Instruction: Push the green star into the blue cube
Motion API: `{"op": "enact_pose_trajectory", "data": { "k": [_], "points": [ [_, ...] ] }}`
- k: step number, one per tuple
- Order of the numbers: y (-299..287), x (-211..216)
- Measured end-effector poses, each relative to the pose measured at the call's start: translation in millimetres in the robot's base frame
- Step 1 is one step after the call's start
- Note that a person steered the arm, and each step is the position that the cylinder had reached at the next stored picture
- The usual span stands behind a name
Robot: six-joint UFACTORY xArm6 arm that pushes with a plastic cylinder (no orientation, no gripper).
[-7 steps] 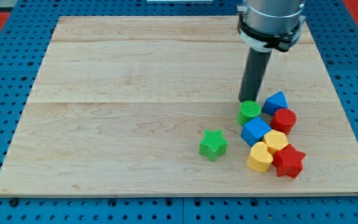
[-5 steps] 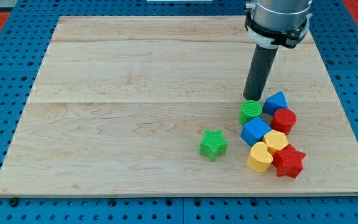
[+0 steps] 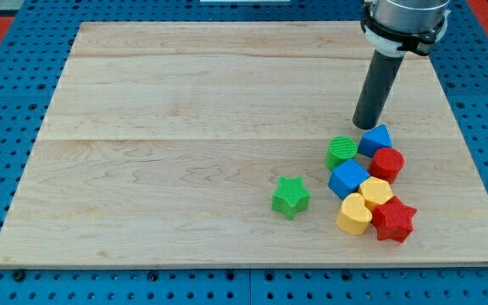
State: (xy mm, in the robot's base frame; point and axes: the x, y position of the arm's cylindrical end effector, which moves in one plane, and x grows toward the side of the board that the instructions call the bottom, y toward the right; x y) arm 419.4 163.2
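Resting on the wooden board (image 3: 185, 102), my tip (image 3: 365, 126) is a bare rod end grasping nothing, just above the blue wedge-shaped block (image 3: 377, 138). Below-left sits one green cylinder (image 3: 341, 151), below one red cylinder (image 3: 387, 162). Farther down: one blue cube (image 3: 348, 179), two yellow blocks (image 3: 376, 192) (image 3: 353, 214), one red star (image 3: 394, 219). Farthest, one green star (image 3: 291, 196) lies apart, left of the cube.

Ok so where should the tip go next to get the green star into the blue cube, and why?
Probably swing my tip round to the view's left of the green star. The tip now sits near the view's top of the cluster, beside the blue wedge-shaped block, while the blue cube lies to the star's right, so the push must come from the left.
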Motion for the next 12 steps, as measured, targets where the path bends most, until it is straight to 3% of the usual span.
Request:
{"op": "enact_pose_trajectory", "data": {
  "k": [2, 3, 4, 6, 7, 9, 12],
  "points": [
    [0.0, -9.2],
    [-5.5, -47.1],
    [-5.5, -48.7],
    [-142.4, -49.0],
    [-142.5, -30.7],
    [-142.5, 84.1],
    [-142.5, 111.8]
  ]
}}
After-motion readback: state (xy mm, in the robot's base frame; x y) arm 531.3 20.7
